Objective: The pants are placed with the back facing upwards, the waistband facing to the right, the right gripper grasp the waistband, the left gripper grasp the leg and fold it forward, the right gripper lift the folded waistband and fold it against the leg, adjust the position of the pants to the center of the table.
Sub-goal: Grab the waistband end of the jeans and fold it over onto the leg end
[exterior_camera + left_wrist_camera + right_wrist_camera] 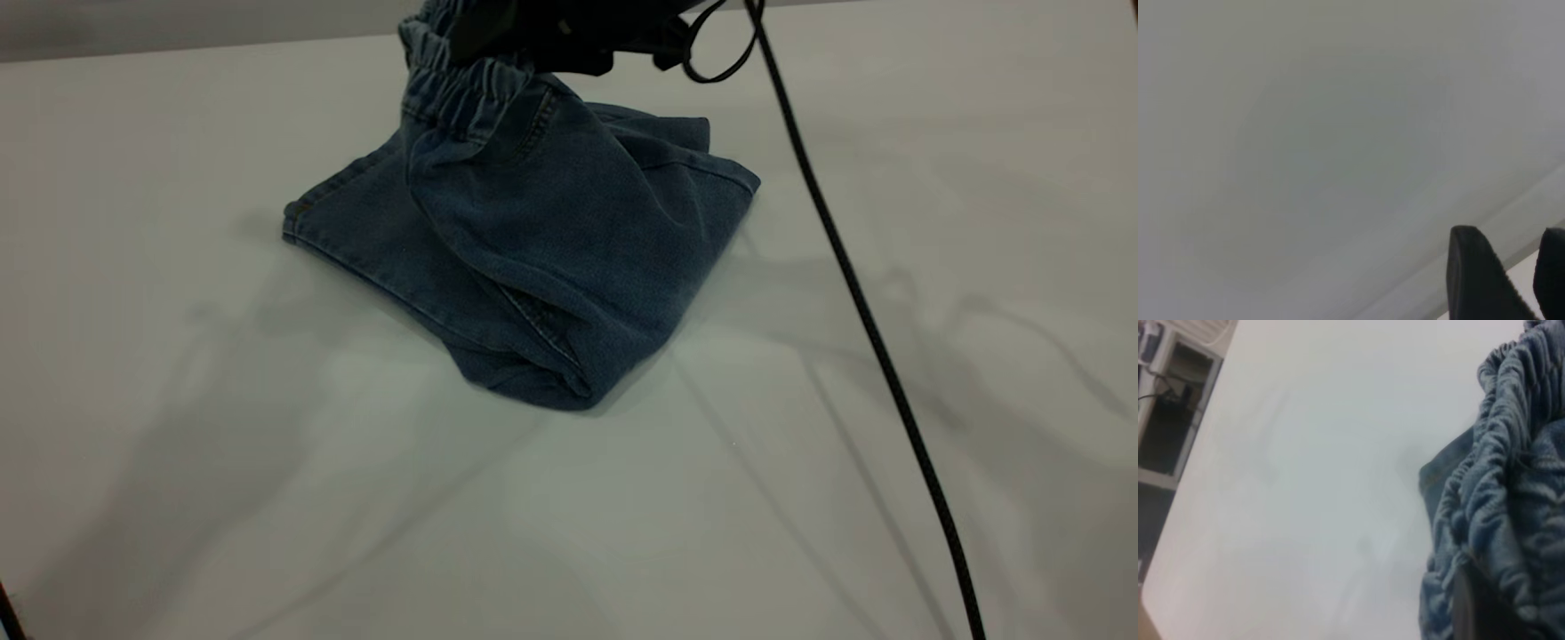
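The blue denim pants (569,258) lie folded in a heap on the white table (178,400), a little behind its middle. Their leg end (356,222) rests flat towards the left. The ruched waistband (462,89) is raised off the table at the back, with my right gripper (511,49) shut on it from above. In the right wrist view the gathered waistband (1511,487) is bunched around a dark finger (1471,607). My left gripper (1519,280) is out of the exterior view. It hangs open over bare surface with nothing between its ribbed fingers (1475,280).
A black cable (871,329) hangs from the right arm and runs across the right side of the table to the front edge. A looped wire (711,53) dangles by the gripper. Shelving (1171,407) stands beyond the table's edge in the right wrist view.
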{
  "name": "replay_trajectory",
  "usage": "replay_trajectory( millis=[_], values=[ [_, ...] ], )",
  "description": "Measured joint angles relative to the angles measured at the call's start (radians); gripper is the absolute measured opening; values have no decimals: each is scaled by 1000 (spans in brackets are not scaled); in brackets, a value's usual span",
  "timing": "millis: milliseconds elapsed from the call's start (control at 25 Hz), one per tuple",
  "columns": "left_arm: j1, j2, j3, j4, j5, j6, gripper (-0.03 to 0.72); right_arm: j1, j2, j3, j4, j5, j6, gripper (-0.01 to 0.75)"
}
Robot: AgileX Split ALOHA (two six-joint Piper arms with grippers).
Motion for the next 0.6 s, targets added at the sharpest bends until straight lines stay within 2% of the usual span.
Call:
replay_trajectory(
  millis=[120,440,600],
  values=[
    [0,0,0,0,0,0,239,0,22,-11,1,34,18,171],
    [0,0,0,0,-3,0,239,0,36,-45,0,54,20,451],
    [0,0,0,0,-3,0,239,0,35,-72,-2,144,20,519]
  ],
)
